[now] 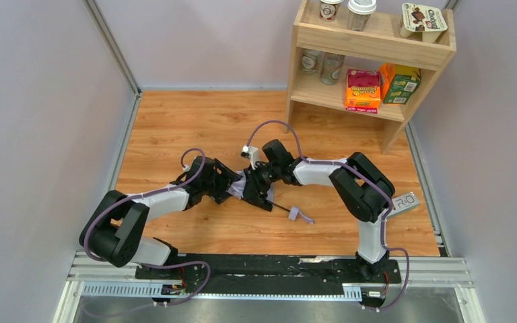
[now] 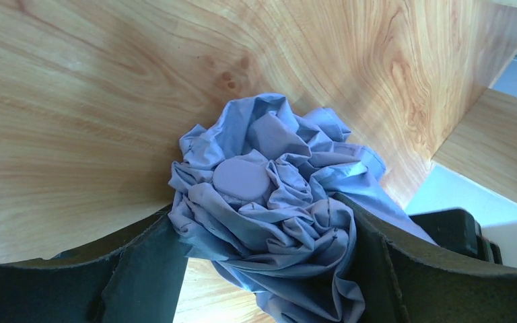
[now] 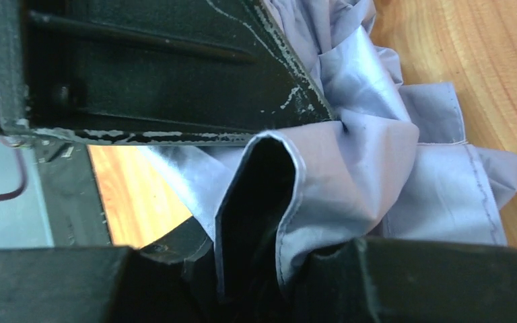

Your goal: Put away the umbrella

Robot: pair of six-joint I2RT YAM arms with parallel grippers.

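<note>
The umbrella (image 1: 243, 186) lies folded at the middle of the wooden table, its pale lavender fabric bunched between my two grippers. Its slim black shaft (image 1: 279, 205) points toward the near right and ends by a lavender strap tab (image 1: 301, 215). My left gripper (image 1: 231, 188) is closing on the bunched canopy (image 2: 269, 202), whose round top cap (image 2: 242, 179) faces the left wrist camera. My right gripper (image 1: 257, 184) comes in from the right and is shut on a fold of the fabric (image 3: 377, 148). The handle is hidden.
A wooden shelf unit (image 1: 370, 47) stands at the back right with cups, jars, an orange-pink box (image 1: 363, 89) and a green box (image 1: 400, 84). A small grey plate (image 1: 405, 202) lies by the right arm. Grey walls close in on the table's left, back and right sides.
</note>
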